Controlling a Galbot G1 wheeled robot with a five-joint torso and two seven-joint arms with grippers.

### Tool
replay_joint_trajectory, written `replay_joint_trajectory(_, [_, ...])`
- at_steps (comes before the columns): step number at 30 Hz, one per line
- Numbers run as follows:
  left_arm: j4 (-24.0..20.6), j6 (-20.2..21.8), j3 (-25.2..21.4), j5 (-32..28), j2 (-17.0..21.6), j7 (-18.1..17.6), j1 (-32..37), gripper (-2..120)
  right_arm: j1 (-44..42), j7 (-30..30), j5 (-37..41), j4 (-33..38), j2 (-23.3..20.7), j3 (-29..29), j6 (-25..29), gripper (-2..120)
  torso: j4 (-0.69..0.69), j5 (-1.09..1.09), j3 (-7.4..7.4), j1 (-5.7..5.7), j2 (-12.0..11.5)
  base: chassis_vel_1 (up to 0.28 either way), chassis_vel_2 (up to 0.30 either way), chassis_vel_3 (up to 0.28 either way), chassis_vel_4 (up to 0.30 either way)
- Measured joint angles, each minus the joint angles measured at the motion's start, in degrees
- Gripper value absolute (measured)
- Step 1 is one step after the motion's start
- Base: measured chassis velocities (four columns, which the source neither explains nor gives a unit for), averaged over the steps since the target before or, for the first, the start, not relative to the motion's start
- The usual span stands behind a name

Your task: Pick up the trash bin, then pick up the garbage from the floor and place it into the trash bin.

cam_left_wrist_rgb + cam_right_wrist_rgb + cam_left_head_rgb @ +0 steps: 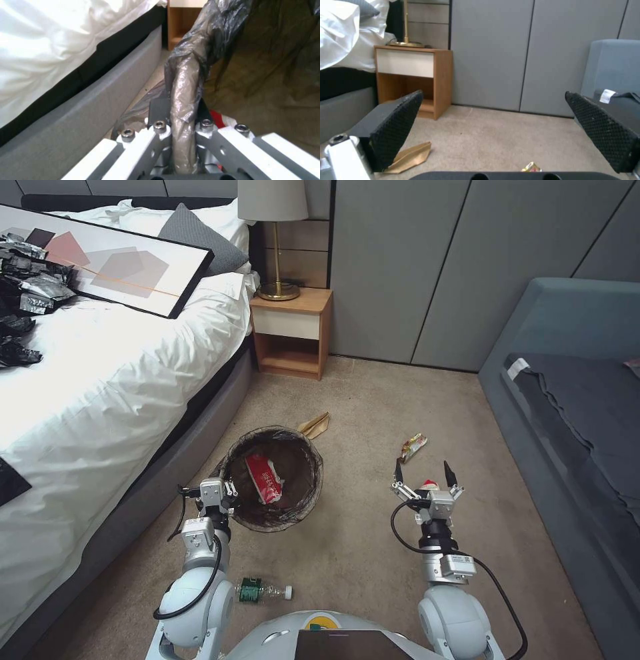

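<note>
The trash bin (293, 507), lined with a dark bag, stands beside the bed with a red-white packet (265, 478) inside it. My left gripper (223, 492) is shut on the bin's near-left rim; the left wrist view shows the bag-covered rim (182, 82) clamped between the left gripper (180, 110) fingers. My right gripper (427, 472) hangs open over the floor (360, 400). Garbage lies around: a snack wrapper (413, 445) (531, 167), a brown paper bag (315, 425) (410, 157) and a green-labelled bottle (262, 591). The right gripper (500, 130) holds nothing.
The bed (100, 380) fills the left, with a framed picture (113, 263) and black bags with foil (27, 287) on it. A wooden nightstand (291, 330) with a lamp stands at the wall. A grey sofa (573, 413) lines the right side.
</note>
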Motion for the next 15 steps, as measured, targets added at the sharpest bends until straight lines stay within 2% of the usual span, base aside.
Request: replay_joint_trajectory(15, [0.1,0.1,0.0,0.0,0.0,0.0,-0.1,0,0.2,0.2,0.0,-0.7,0.0,0.1,0.0,100,0.00,0.00,0.00,0.00,0.0,-0.096,0.089,0.088,-0.085])
